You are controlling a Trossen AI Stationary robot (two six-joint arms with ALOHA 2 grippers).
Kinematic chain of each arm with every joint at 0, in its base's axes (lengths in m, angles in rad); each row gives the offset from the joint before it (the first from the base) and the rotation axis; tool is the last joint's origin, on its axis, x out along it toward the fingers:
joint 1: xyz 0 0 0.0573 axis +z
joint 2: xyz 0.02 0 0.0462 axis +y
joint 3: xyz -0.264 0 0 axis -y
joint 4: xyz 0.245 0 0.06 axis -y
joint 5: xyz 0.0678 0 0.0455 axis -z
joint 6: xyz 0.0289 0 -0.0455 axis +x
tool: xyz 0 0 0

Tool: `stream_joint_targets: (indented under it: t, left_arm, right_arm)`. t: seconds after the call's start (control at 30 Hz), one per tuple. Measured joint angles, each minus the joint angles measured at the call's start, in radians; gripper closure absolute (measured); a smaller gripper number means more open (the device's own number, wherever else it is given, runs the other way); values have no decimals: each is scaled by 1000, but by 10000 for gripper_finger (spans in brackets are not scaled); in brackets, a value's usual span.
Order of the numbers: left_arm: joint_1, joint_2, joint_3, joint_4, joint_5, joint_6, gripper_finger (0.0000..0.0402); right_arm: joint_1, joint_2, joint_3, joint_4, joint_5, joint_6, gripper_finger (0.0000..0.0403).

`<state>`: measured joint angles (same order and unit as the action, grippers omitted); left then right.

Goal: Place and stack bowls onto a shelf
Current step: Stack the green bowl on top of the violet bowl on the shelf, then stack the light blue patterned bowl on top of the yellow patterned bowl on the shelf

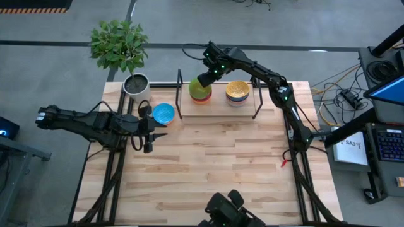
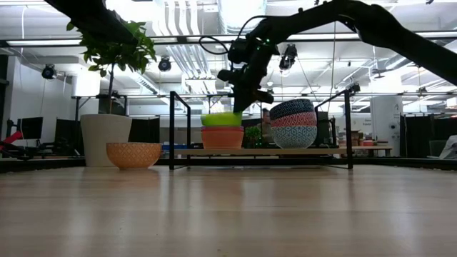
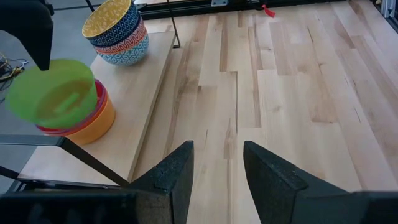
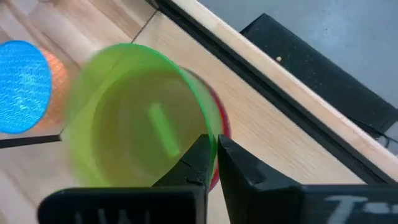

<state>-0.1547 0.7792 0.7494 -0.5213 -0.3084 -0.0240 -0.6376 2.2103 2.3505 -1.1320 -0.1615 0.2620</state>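
Observation:
My right gripper (image 1: 207, 77) reaches over the shelf (image 1: 218, 108) and is shut on the green bowl (image 4: 137, 118). That bowl is tilted just over an orange-red bowl nested in an orange one (image 2: 222, 137) on the plank's left part. A stack of three patterned bowls (image 1: 237, 93), mustard on top, rests on the plank's right part. An orange patterned bowl with a blue inside (image 1: 163, 113) sits on the table left of the shelf. My left gripper (image 3: 217, 168) is open above the table beside that bowl (image 2: 133, 154). My right gripper pinches the green bowl's rim (image 4: 202, 127), one finger inside the bowl and one outside. The fingers come from above, slanting down. The bowl (image 2: 221, 119) hangs tilted right over the orange-red bowl; whether it touches it, I cannot tell.
A white-grey plant pot (image 1: 136, 84) with a leafy plant stands at the table's far left corner. Black wire uprights (image 2: 175, 128) rise at each end of the shelf. The near half of the wooden table (image 1: 214, 164) lies bare.

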Motion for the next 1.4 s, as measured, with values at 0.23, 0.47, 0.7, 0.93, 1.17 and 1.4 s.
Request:
stream_joint_targets:
  t: [0.23, 0.47, 0.7, 0.93, 1.17, 1.4]
  left_arm:
    - [0, 1, 0, 0, 0, 0, 278]
    - [0, 1, 0, 0, 0, -5, 278]
    - [0, 5, 0, -50, 0, -83, 278]
    - [0, 51, -24, -88, 0, -143, 278]
    - [2, 122, -124, -93, -20, -143, 278]
    - [5, 159, -123, -47, -144, -143, 278]
  right_arm:
    - [0, 0, 0, 13, 15, -5, 322]
    - [0, -21, 4, 20, 13, -2, 271]
    - [77, -47, -1, -8, 14, -95, 274]
    - [258, -74, -3, -13, 15, -158, 292]
    - [486, -178, -181, 130, 116, -220, 309]
    - [593, -431, -672, 459, 136, -199, 327]
